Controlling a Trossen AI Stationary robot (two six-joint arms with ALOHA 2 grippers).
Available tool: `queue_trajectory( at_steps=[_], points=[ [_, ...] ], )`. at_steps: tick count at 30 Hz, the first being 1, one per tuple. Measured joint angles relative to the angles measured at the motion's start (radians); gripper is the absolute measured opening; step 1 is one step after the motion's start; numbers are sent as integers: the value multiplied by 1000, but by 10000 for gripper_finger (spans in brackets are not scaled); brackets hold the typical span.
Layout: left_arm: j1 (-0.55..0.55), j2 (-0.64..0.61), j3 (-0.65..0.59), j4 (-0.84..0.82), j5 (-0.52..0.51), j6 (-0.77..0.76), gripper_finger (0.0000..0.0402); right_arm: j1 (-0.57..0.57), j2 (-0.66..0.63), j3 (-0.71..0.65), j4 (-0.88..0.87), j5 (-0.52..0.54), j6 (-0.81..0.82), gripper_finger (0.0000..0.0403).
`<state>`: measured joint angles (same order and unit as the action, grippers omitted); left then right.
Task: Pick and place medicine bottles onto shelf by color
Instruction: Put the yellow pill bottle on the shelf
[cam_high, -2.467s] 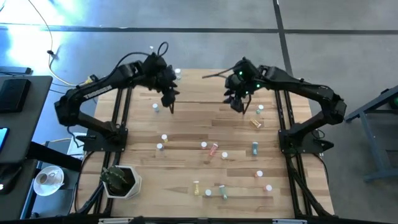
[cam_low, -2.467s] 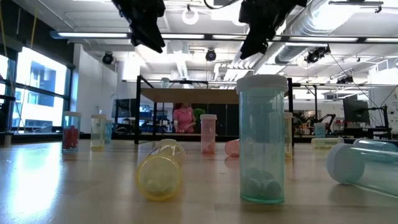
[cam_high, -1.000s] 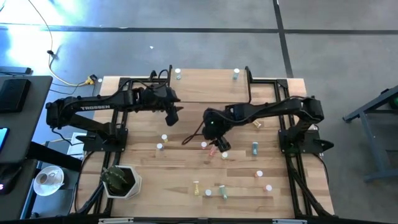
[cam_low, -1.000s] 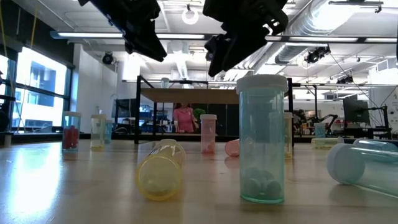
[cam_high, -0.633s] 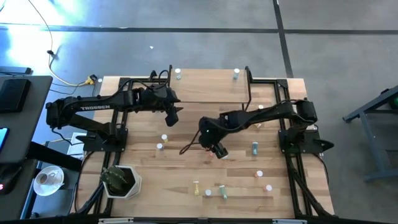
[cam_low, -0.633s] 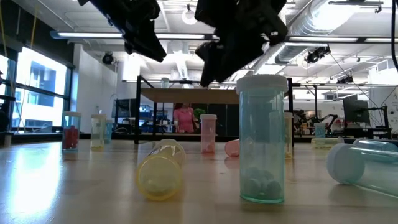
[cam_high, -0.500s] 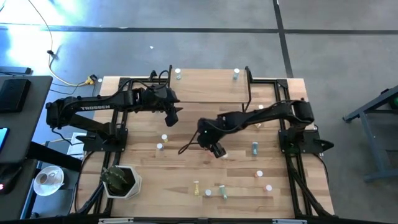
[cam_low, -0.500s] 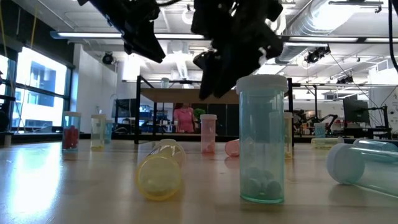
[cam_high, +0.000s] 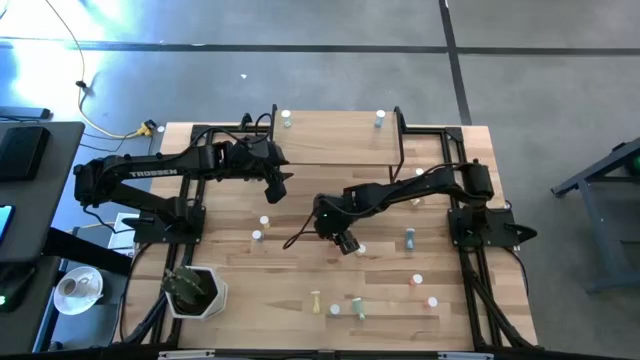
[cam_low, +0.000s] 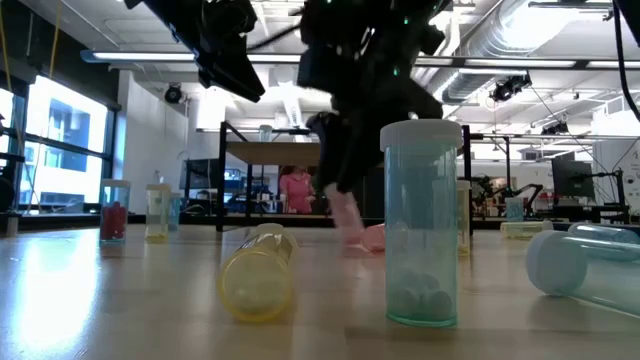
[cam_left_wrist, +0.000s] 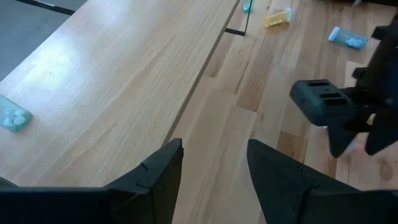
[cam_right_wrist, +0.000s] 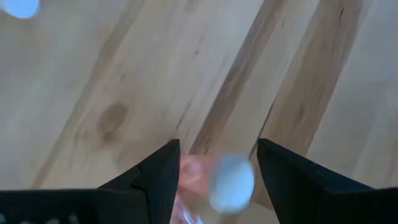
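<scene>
Potted plant (cam_high: 191, 288) sits at the table's near-left corner, a cup on a saucer (cam_high: 78, 288) just left of it.

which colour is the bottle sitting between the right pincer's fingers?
Pink body, white cap: the small pink medicine bottle between the right pincer fingers; right wrist view shows it best.

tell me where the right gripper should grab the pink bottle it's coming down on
Grip the pink bottle across its cylindrical body, just behind the white cap, coming straight down from above. It looks tilted or lying on the table, so its round sides face the open fingers. The right gripper already straddles it; closing there should catch the cap rather than the body.
</scene>
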<state>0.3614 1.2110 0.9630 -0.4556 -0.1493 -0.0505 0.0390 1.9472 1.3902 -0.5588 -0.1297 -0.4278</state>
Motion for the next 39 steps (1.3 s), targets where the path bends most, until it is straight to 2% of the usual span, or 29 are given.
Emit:
queue_trajectory(
  at_steps=[11, 19, 29, 34, 36, 39],
  points=[
    [-1, 0, 0, -5, 4, 0, 172, 0, -10, 3, -28, 2, 3, 206],
    [0, 0, 0, -26, 7, 0, 172, -2, -33, 3, -81, 60, 22, 206],
    [0, 1, 0, -40, 10, 0, 172, -82, -76, 3, -196, 68, 65, 206],
    [0, 1, 0, -42, 11, 0, 172, -126, -102, 2, -218, 31, 53, 206],
    [0, 1, 0, -44, 11, 0, 172, -144, -111, -8, -225, -17, 50, 206],
    [0, 1, 0, -49, 11, -1, 172, -167, -128, -73, -156, -69, 33, 206]
  ],
)
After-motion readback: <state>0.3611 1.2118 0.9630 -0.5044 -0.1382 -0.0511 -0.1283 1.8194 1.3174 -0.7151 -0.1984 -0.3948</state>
